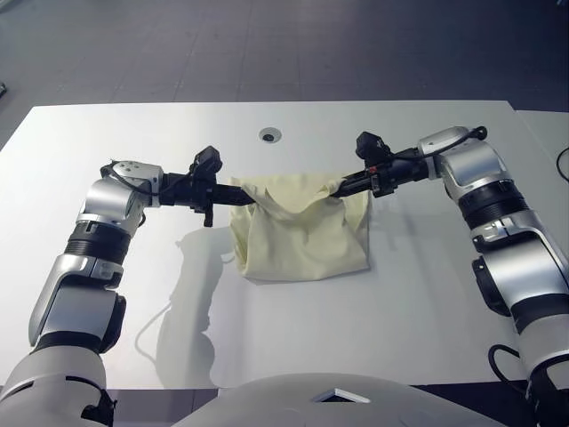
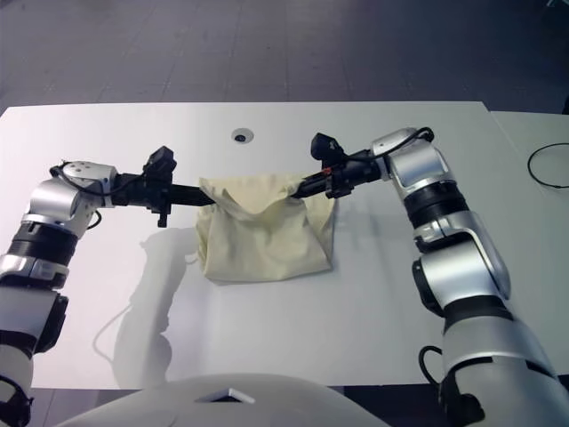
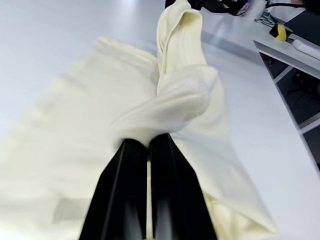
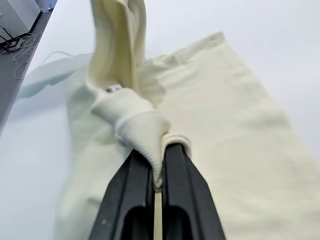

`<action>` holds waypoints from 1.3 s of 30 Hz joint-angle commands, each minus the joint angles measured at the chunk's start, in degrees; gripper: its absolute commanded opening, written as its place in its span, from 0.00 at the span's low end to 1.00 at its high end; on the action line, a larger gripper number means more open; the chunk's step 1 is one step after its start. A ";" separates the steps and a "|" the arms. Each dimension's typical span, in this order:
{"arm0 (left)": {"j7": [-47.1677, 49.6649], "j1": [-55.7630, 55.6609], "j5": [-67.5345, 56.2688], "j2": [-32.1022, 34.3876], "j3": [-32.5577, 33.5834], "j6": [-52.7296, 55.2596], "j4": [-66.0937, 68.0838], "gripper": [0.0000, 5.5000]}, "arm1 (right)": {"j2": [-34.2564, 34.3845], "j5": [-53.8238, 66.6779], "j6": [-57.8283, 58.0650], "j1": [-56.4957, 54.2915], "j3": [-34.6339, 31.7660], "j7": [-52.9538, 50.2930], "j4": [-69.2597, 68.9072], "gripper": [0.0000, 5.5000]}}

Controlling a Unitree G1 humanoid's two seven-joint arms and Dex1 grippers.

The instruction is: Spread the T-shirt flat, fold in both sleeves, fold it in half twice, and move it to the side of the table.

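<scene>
A pale yellow T-shirt (image 1: 298, 231) lies partly folded in the middle of the white table (image 1: 107, 142), its far edge lifted off the surface. My left gripper (image 1: 233, 193) is shut on the shirt's far left corner, and my right gripper (image 1: 336, 189) is shut on the far right corner. The cloth sags between them. In the left wrist view the black fingers (image 3: 125, 190) pinch a bunched fold of the T-shirt (image 3: 180, 100). In the right wrist view the fingers (image 4: 182, 195) clamp a ribbed hem of the T-shirt (image 4: 140, 125).
A small round hole (image 1: 268, 135) is set in the table beyond the shirt. A black cable (image 2: 547, 165) lies on the neighbouring surface at far right. Bare tabletop spreads to both sides and in front of the shirt.
</scene>
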 commanded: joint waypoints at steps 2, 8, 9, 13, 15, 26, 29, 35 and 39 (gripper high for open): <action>2.87 -8.51 6.28 -5.47 1.88 -7.73 14.66 0.01 | 5.01 -4.78 -6.83 -7.54 -3.30 -4.61 14.84 0.00; 10.84 -14.74 12.10 -12.32 4.08 -13.80 29.33 0.01 | 7.58 -10.66 -10.75 -8.01 -5.49 -14.15 25.19 0.00; 11.97 -15.15 12.91 -13.00 4.45 -14.25 30.93 0.01 | 8.02 -11.42 -10.80 -7.82 -6.12 -17.01 26.31 0.00; 15.68 -15.79 15.95 -14.23 5.47 -14.84 35.30 0.01 | 8.85 -14.23 -10.74 -6.52 -7.81 -23.51 28.77 0.00; 17.64 -16.06 17.74 -14.89 5.55 -14.68 36.94 0.01 | 8.57 -14.97 -10.65 -5.65 -8.96 -25.26 29.20 0.00; 25.90 -17.33 19.59 -17.86 11.24 -13.10 39.52 0.10 | 11.07 -12.92 -12.38 -5.64 -19.07 -38.45 29.26 0.17; 28.01 -18.49 19.60 -17.63 13.35 -13.53 39.46 0.20 | 11.29 -10.88 -13.69 -5.86 -23.13 -42.09 28.81 0.26; 35.76 -19.59 21.56 -14.59 15.37 -17.79 37.55 0.38 | 10.38 -13.38 -21.37 -3.89 -23.87 -48.57 26.50 0.44; 33.77 -9.52 22.05 -14.32 13.24 -18.81 21.11 0.49 | 10.25 -23.16 -30.01 -2.01 -15.46 -51.39 25.51 0.54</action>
